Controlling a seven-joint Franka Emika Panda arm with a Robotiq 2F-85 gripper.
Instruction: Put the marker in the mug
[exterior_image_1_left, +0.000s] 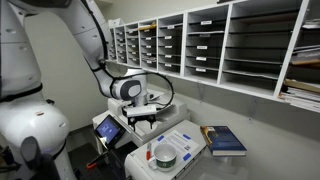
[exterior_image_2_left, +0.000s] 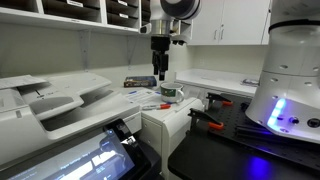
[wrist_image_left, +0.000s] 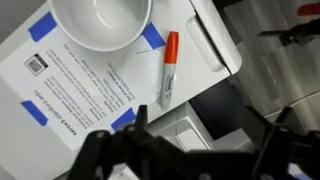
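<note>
In the wrist view the mug (wrist_image_left: 100, 22), white inside, sits at the top on a white sheet. The marker (wrist_image_left: 168, 68), with an orange-red cap and a white body, lies on the white machine top just beside the mug and apart from it. My gripper (wrist_image_left: 185, 150) is open and empty, hovering above and off the marker's lower end, over the edge of the white machine top. In both exterior views the gripper (exterior_image_1_left: 145, 118) (exterior_image_2_left: 161, 75) hangs above and to one side of the mug (exterior_image_1_left: 164, 154) (exterior_image_2_left: 168, 92). The marker shows as a small red streak (exterior_image_2_left: 164, 105).
The sheet (wrist_image_left: 70, 85) is held by blue tape on a white machine top (exterior_image_1_left: 185, 135). A blue book (exterior_image_1_left: 224, 140) lies on the counter beside it. Wall shelves of paper trays (exterior_image_1_left: 200, 40) stand behind. A printer (exterior_image_2_left: 60, 100) and red-handled clamps (exterior_image_2_left: 205, 120) are nearby.
</note>
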